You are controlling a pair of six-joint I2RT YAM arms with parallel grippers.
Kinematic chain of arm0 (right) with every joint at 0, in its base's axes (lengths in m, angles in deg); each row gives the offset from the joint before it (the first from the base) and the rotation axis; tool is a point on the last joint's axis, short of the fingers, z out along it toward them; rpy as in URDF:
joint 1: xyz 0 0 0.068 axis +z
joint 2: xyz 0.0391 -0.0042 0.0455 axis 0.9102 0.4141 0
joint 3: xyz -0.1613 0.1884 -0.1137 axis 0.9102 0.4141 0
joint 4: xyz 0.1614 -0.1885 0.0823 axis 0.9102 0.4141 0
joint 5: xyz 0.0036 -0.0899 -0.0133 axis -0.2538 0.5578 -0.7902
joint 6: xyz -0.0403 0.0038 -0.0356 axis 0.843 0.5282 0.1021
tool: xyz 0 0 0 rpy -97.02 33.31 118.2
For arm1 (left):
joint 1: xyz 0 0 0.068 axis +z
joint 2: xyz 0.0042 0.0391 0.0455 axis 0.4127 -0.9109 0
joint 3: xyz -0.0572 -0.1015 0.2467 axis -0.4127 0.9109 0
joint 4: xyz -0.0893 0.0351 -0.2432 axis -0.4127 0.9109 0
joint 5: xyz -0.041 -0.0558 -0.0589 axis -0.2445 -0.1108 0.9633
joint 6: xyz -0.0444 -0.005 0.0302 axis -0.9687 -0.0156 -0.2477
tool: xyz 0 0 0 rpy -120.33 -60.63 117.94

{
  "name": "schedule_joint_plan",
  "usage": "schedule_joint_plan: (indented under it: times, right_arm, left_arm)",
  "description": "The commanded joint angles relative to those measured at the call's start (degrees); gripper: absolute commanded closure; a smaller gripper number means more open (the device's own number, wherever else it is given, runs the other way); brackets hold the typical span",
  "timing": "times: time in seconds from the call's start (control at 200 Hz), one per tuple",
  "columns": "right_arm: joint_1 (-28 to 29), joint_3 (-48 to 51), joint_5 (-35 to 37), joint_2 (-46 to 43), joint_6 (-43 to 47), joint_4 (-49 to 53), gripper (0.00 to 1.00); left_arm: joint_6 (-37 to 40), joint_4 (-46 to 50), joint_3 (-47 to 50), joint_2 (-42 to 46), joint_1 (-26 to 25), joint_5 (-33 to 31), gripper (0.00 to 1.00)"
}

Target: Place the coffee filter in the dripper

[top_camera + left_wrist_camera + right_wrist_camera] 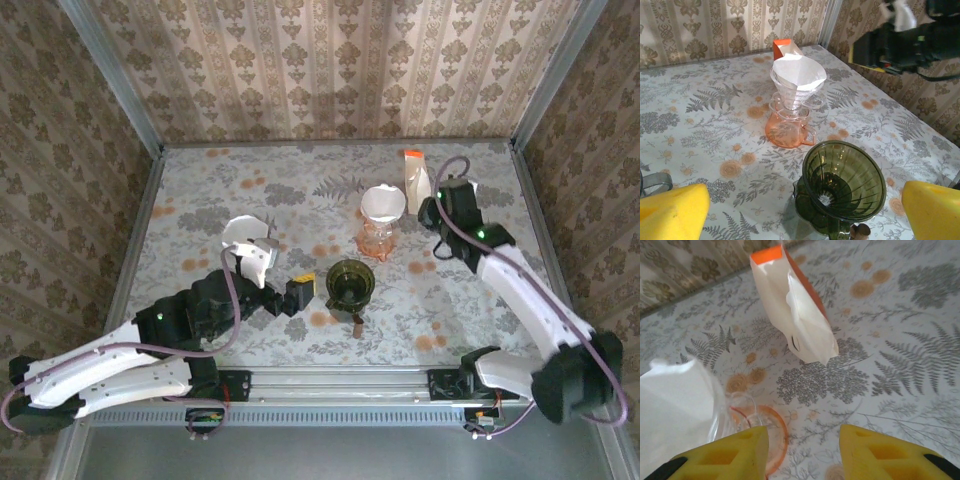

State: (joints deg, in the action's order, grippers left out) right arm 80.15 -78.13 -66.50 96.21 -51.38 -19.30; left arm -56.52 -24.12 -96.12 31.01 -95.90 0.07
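A white paper coffee filter [799,72] sits inside a clear glass dripper [795,95] on a pink glass base [787,134]. In the top view this filter [383,201] is at mid-right. A dark green dripper [845,180] stands in front of it with nothing inside; from above the green dripper [349,283] is at the centre. My left gripper [805,207] is open, its yellow pads [675,210] wide apart just short of the green dripper. My right gripper [802,450] hangs open just right of the filter [670,410], nothing between its pads [730,455].
A white filter bag with an orange top [795,315] stands behind the clear dripper, near the back right corner [414,178]. Patterned walls close the table on three sides. The right arm [900,45] hangs above the table's right side.
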Motion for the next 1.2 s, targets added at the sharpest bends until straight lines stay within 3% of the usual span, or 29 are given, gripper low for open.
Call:
schedule_joint_plan:
  times: [0.0, 0.355, 0.575, 0.9, 1.195]
  right_arm:
    - [-2.96, -6.75, -9.46, 7.71, 2.15, -1.15, 0.59]
    - [-4.21, -19.74, -2.39, 29.03, 0.09, -2.52, 0.6]
    - [-4.33, -22.55, 1.68, 34.56, -0.4, -3.26, 0.59]
    - [-5.36, -25.18, 1.69, 39.84, -1.72, -5.44, 0.6]
    - [-5.73, -27.43, 0.83, 43.57, -1.46, -5.67, 0.68]
  left_arm:
    - [1.86, -1.86, 0.45, 0.45, 0.6, -1.3, 0.0]
    - [2.94, -2.71, 0.32, -0.28, 0.69, -1.49, 0.0]
    - [2.86, -2.03, -0.06, -0.88, 0.77, -1.21, 0.0]
    - [1.84, -1.29, -1.23, -4.03, 0.86, 1.49, 0.0]
    - [1.31, -1.23, -1.24, -4.23, 0.86, 1.03, 0.0]
